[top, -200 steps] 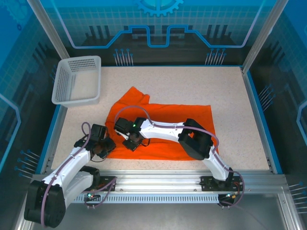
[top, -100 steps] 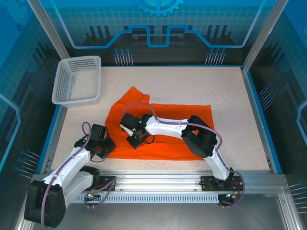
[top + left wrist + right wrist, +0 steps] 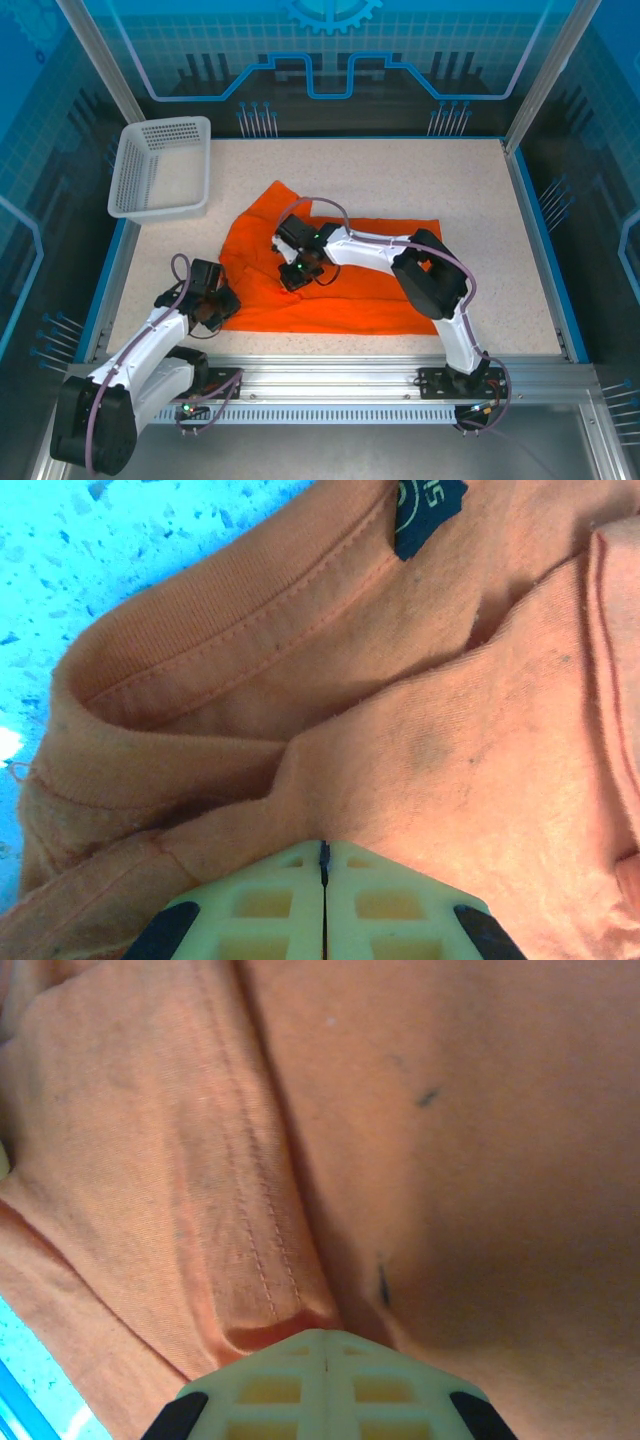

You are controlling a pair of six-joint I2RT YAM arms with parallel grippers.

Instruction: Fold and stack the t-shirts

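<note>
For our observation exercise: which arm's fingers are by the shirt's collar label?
The left fingers, by the t-shirt collar and dark label; the right fingers pinch a plain stitched fold.

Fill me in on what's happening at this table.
The robot is folding an orange t-shirt lying on the table. The left hand is shut on fabric by the collar at the shirt's left edge; the right hand pinches a fold near its middle. A white basket sits at the far left.

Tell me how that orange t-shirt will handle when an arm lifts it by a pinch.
Likely floppy: the t-shirt lies in soft folds and puckers at the right end effector. Probably light: thin knit with stitched hems. Most lies flat on the table, so a lift would probably trail and bunch it.
</note>
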